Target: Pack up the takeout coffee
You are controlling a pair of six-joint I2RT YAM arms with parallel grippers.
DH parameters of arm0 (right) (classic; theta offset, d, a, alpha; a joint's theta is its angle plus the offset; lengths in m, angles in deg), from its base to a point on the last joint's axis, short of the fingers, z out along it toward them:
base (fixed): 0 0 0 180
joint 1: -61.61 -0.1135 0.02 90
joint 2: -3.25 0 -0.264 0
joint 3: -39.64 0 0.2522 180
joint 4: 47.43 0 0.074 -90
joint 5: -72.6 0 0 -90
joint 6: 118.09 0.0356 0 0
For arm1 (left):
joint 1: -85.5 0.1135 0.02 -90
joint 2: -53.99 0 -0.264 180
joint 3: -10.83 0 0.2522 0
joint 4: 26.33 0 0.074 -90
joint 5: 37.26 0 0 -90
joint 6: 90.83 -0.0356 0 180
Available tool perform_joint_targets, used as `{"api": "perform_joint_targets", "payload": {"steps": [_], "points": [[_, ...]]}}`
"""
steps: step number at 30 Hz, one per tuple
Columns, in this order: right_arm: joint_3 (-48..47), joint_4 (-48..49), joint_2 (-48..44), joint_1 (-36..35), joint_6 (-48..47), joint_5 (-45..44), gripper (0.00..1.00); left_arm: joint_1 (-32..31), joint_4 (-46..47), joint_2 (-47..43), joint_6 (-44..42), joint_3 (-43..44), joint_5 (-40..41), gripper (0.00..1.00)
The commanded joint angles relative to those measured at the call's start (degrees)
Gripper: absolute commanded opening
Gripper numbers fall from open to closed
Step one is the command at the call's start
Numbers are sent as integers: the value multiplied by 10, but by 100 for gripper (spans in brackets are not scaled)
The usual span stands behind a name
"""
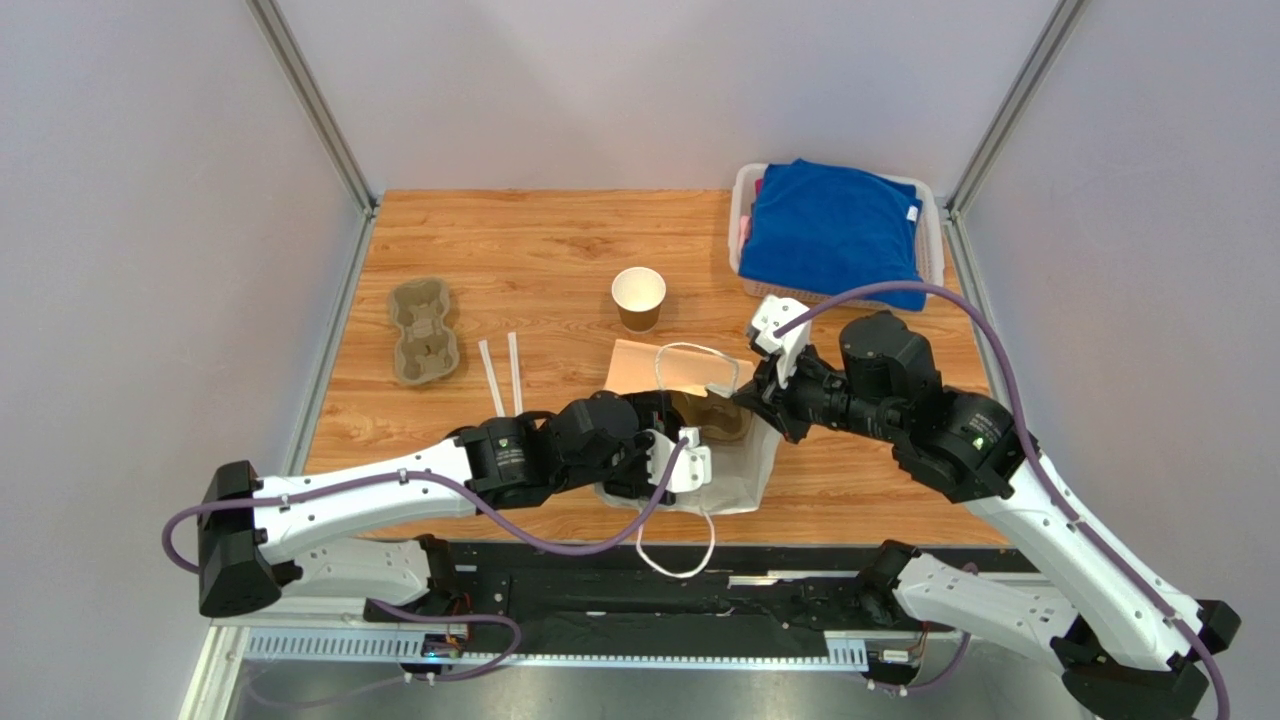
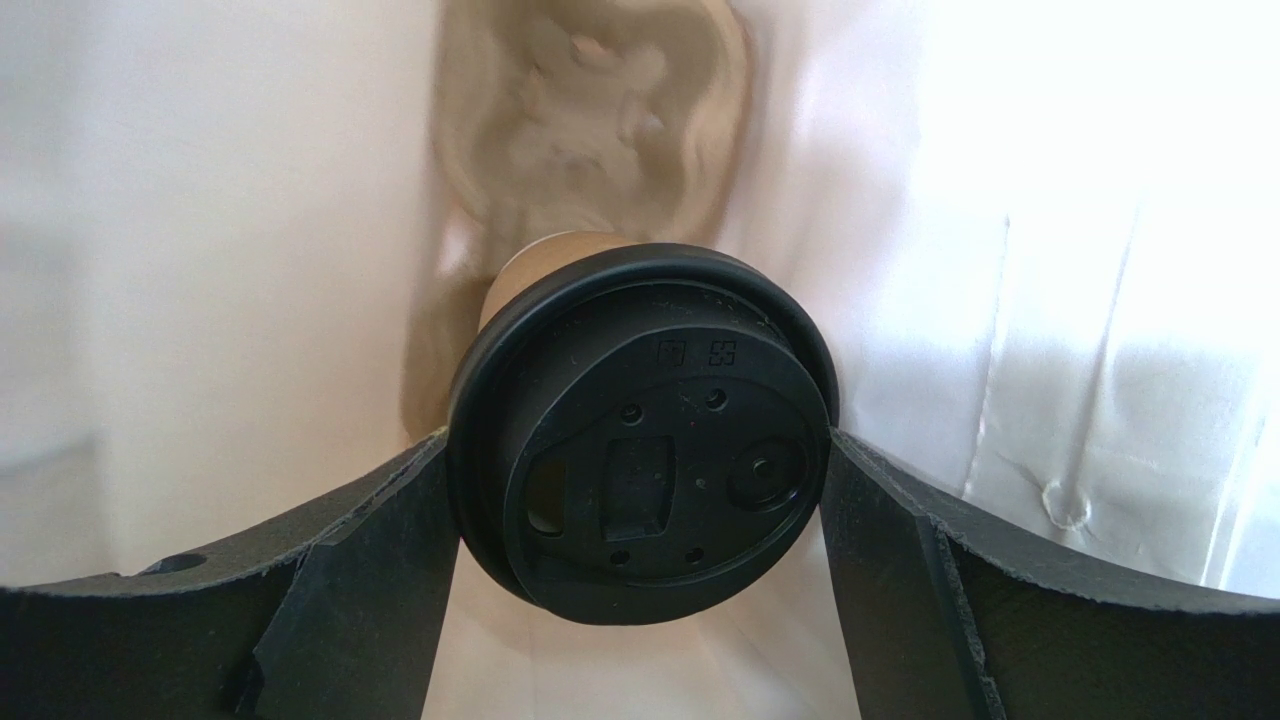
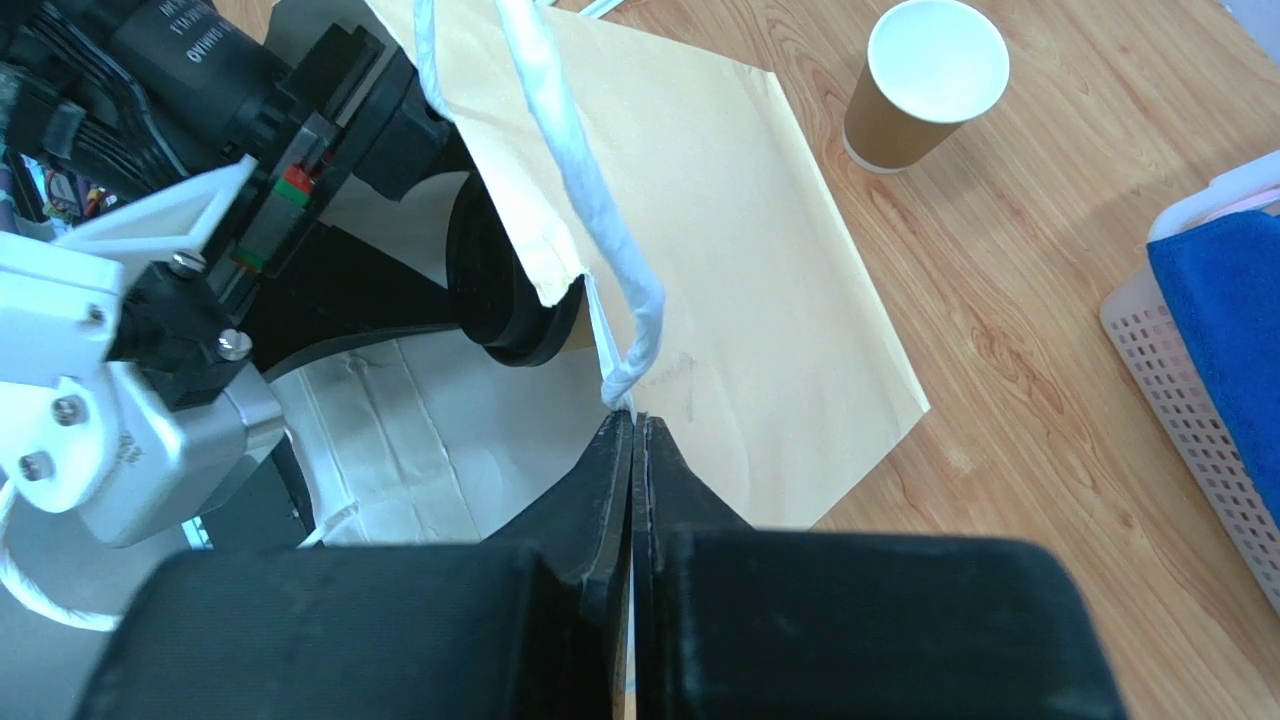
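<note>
Left jaws: we are squeezing the takeout coffee (image 2: 643, 428) with the left gripper (image 2: 637, 495), its fingers (image 2: 361, 585) pressing on both sides of the black lid (image 2: 706, 375).
Right jaws: we are pinching the right gripper (image 3: 630, 428) tight shut on the edge of the paper bag (image 3: 751, 255), just beside its white handle (image 3: 586, 195), and this is holding the mouth open.
Where the coffee is: it is sitting inside the bag's mouth, with white bag walls around it.
Which way it is pointing: the lid is facing back at the left wrist. The brown bottom is pointing deeper into the bag, straight ahead from the jaws.
Nearer arm: the left one is touching the cup; the right one is touching only the bag.
Next move: we are guessing the cup needs pushing in bottom first, along that same line.
Deeper in: a tan bumpy shape (image 2: 586, 105) is showing; we cannot tell what it is.
</note>
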Motion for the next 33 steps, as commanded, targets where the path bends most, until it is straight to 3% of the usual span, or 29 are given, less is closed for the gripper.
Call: {"api": "perform_joint_targets", "payload": {"steps": [1, 17, 25, 33], "points": [[5, 25, -12, -3, 21, -16, 0, -2, 6, -17, -4, 51, -4, 42], [-1, 42, -8, -4, 58, -32, 0, -43, -19, -19, -103, 48, -17, 41], [-3, 49, -9, -14, 45, -28, 0, -60, -41, 18, -130, 69, -72, 41], [-7, 48, -7, -27, 35, -21, 0, -60, -38, 70, -190, 84, -69, 41]]}}
